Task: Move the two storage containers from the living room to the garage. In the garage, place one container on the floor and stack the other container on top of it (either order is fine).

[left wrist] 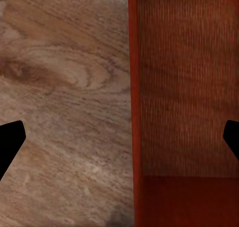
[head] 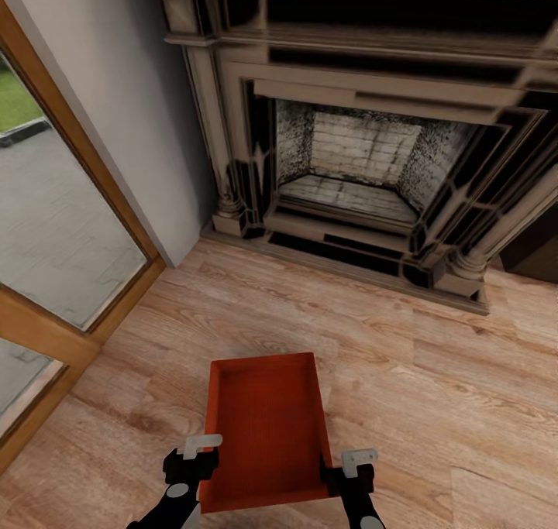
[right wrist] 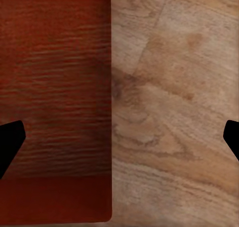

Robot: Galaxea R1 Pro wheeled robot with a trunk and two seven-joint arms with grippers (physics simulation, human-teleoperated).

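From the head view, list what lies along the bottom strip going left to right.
Wood-framed glass door → left gripper → storage container → right gripper → bare wood plank floor.

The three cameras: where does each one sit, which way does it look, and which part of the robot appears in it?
Head view: from the head, looking forward and down at the red bin, fireplace and glass door; left gripper and right gripper flank the bin.
Left wrist view: looks down over the bin's wall; dark fingertips at the edges.
Right wrist view: the same, on the opposite wall.
All share the bin and wood floor.
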